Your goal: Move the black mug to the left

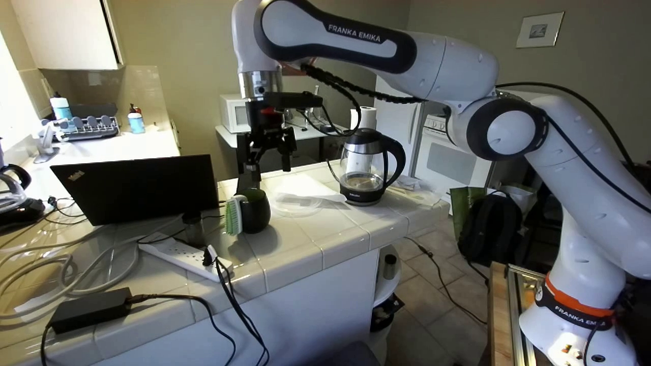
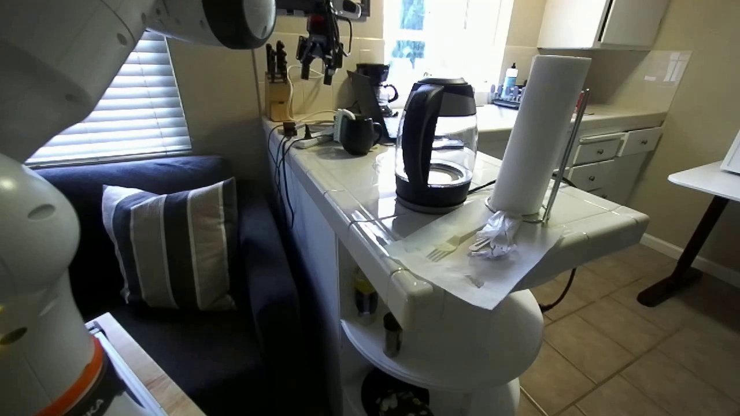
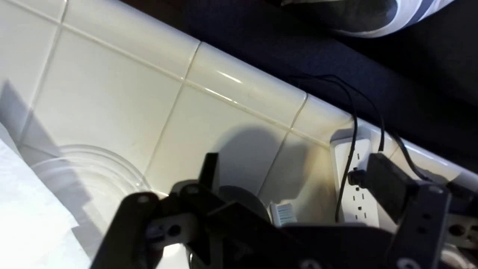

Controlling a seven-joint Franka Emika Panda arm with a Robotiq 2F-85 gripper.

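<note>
The black mug [image 1: 256, 214] stands upright on the white tiled counter, glossy and rounded, in an exterior view. It also shows in an exterior view [image 2: 356, 138] with its handle on the laptop side. A white brush with green bristles [image 1: 234, 216] stands against its side. My gripper [image 1: 269, 165] hangs pointing down above the mug, fingers spread, nothing between them. In an exterior view the gripper [image 2: 317, 72] has a clear gap above the mug's rim. In the wrist view the gripper [image 3: 295, 166] is open; only part of the mug [image 3: 244, 198] shows, the rest hidden behind the gripper.
A glass kettle [image 1: 362, 170] stands along the counter, with a clear plastic lid [image 1: 295, 207] between it and the mug. A black laptop [image 1: 137, 188], a power strip [image 1: 178, 256] with cables and a black adapter [image 1: 91, 310] lie past the mug. A paper towel roll [image 2: 537, 138] stands beyond the kettle.
</note>
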